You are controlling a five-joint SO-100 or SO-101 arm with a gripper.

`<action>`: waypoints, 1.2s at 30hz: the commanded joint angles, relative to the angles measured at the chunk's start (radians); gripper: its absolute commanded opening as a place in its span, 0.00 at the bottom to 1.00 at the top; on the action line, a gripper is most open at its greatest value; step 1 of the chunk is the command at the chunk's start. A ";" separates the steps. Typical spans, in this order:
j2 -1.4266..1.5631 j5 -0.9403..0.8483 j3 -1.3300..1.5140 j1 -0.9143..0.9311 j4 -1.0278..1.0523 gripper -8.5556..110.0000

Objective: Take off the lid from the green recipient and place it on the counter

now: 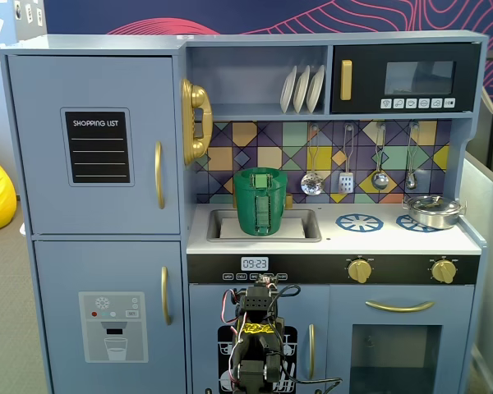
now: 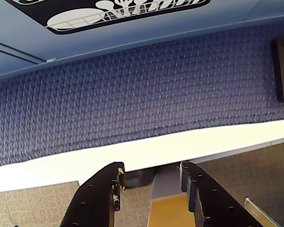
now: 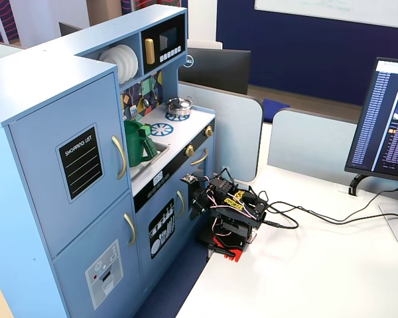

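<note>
We're in an office, not a real kitchen: a monitor point(image 3: 387, 126) full of text sits on a white tabletop point(image 3: 331, 278), with grey partitions point(image 3: 312, 142) behind. Across a gap from the tabletop stands a blue toy kitchen point(image 3: 66, 172).

Room above green recipient point(image 1: 260, 202) in sink, shelf overhead, pot point(image 1: 433, 211) far right, counter point(image 1: 378, 238) betw. clear

1 green recipient point(image 1: 260, 201), 1 steel pot point(image 1: 434, 211), 3 plates point(image 1: 302, 89), 4 hanging utensils point(image 1: 346, 158), seemingly 2 burner circles point(image 1: 359, 222).
</note>
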 commanded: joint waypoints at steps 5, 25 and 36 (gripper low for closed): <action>-0.008 0.018 -0.003 0.032 0.183 0.07; -0.011 -0.202 -0.497 0.060 -0.184 0.07; -0.138 -0.314 -0.861 0.035 -0.222 0.11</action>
